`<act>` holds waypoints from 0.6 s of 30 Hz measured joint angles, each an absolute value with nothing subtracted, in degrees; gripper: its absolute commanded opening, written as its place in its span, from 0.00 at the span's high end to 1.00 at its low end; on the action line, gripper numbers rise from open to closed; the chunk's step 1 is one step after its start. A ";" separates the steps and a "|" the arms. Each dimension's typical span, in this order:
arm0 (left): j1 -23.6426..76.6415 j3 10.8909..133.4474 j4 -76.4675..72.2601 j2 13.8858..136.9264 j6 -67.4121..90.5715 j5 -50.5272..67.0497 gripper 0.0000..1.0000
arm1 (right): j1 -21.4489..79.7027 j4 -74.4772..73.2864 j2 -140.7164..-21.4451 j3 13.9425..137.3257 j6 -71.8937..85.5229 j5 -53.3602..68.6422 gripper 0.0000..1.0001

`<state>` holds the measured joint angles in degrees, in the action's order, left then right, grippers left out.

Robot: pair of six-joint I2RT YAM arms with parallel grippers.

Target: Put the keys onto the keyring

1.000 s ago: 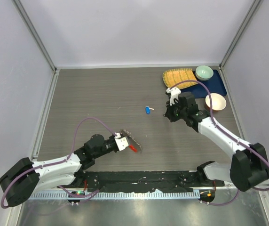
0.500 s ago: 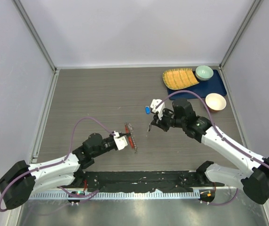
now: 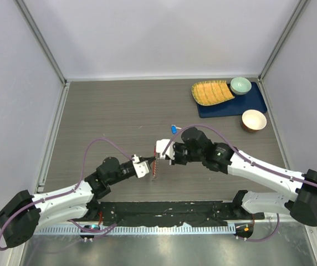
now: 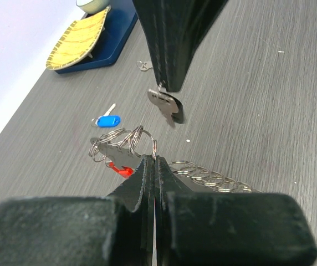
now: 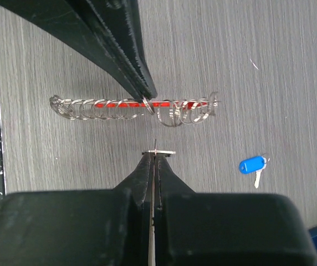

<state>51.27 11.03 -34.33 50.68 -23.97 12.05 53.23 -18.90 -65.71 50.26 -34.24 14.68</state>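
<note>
Left hand (image 4: 151, 162): clenched, its two fingertips pinched together on one ring of the keyring.
Keyring (image 5: 131, 105): a row of linked silvery rings with a red fob (image 4: 119, 168) behind them, held at the left fingertips near the middle of the table (image 3: 108, 111). The row spreads out to both sides of the grip. No part of it touches the table.
Right hand (image 5: 154, 158): clenched on a small silvery key (image 4: 165, 105) that sticks out past its fingertips (a dark patch shows at the key's free end).
Key and keyring: the held key sits just beside the row of rings, facing the ring that the left hand pinches. A narrow gap separates them in both wrist views, so they are not touching.
Blue-headed key (image 3: 173, 129): lies flat on the table, just beyond the two hands and apart from both.
Far right corner: a blue mat (image 3: 241, 105) carries a yellow plate (image 3: 211, 92) and a green bowl (image 3: 240, 85). A tan bowl (image 3: 254, 119) stands on the table just beside the mat, well apart from the hands.
</note>
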 measured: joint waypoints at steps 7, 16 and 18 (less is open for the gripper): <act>51.27 11.00 -36.60 51.24 -23.14 12.95 1.00 | 57.32 -19.42 -68.20 50.26 -37.08 8.36 0.99; 51.27 10.98 -37.63 52.05 -22.79 14.35 1.00 | 58.30 -18.50 -68.75 50.26 -37.65 6.35 0.99; 51.27 10.98 -37.67 52.36 -22.74 14.66 1.00 | 58.41 -18.17 -68.75 50.26 -37.67 6.24 0.99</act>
<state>51.27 10.98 -37.67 52.36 -22.74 14.66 58.41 -18.17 -68.75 50.26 -37.67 6.24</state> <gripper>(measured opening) 0.015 0.015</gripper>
